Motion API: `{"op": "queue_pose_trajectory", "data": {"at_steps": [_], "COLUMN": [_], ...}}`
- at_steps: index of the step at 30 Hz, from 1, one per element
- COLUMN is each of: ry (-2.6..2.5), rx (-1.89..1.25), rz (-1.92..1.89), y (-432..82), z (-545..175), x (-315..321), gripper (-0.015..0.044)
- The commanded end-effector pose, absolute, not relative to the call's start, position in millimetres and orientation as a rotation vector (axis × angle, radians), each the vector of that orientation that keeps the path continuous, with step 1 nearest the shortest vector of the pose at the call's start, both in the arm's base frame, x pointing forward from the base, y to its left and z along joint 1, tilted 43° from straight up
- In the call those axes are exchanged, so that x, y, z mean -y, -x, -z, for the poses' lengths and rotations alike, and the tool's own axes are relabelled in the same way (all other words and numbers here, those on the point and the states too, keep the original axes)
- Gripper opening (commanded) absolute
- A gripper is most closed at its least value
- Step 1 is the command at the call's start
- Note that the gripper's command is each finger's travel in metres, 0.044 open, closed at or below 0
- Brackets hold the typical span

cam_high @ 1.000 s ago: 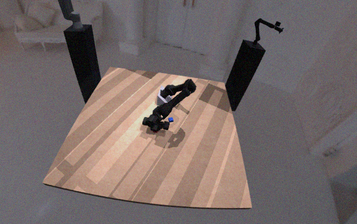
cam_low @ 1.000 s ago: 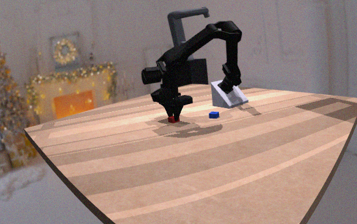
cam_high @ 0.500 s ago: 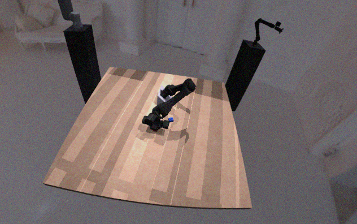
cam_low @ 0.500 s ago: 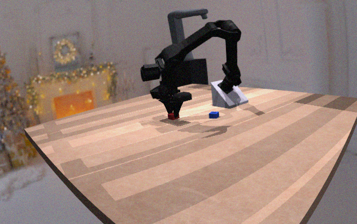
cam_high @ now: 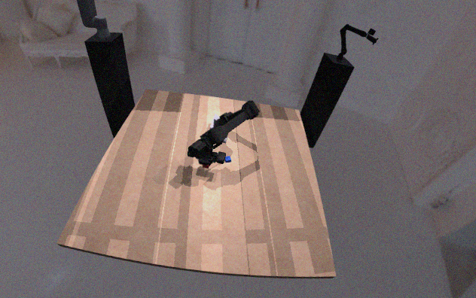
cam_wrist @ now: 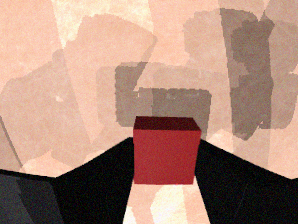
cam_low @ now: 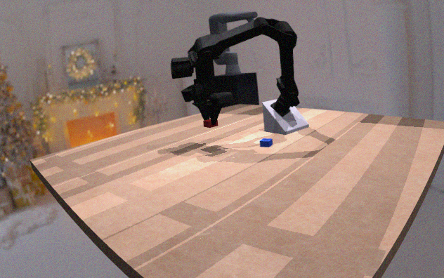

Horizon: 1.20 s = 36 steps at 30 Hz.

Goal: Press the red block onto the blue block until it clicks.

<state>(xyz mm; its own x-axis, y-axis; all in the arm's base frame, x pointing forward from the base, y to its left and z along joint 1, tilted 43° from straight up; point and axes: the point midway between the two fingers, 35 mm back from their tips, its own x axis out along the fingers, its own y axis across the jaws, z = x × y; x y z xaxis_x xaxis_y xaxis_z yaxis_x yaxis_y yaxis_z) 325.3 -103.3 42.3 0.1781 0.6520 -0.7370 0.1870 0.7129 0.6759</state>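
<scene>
The red block [cam_high: 205, 165] [cam_low: 210, 123] [cam_wrist: 164, 157] is held between the fingertips, raised above the table. My gripper [cam_low: 211, 121] [cam_wrist: 164, 145] is shut on it and points down; in the wrist view a black finger touches the block on each side. The blue block [cam_high: 228, 159] [cam_low: 265, 142] sits on the table, to the right of the gripper in the top and exterior views. It is out of the wrist view. In the top view the arm hides most of the fingers and part of the red block.
The wooden table [cam_high: 226, 248] [cam_low: 246, 210] carries the arm's pale wedge-shaped base [cam_low: 281, 123], behind the blue block. Two black pedestals [cam_high: 111, 79] [cam_high: 327, 94] with other arms stand beyond the table's far corners. Shadows of the arm fall across the table around the blocks.
</scene>
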Motion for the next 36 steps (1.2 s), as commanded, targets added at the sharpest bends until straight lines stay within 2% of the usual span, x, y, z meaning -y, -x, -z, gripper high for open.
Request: {"op": "queue_pose_trajectory", "data": {"at_steps": [1,10,36], "ry": [-0.748,-0.743,-0.514], "rx": [-1.382,-1.38,-1.296], "rz": [-0.378,-0.386,-0.564], "y": [-321,-315,-258], "z": [-58,-71,-97], "x": [118,126,29], "gripper": [0.0,0.0,0.0]}}
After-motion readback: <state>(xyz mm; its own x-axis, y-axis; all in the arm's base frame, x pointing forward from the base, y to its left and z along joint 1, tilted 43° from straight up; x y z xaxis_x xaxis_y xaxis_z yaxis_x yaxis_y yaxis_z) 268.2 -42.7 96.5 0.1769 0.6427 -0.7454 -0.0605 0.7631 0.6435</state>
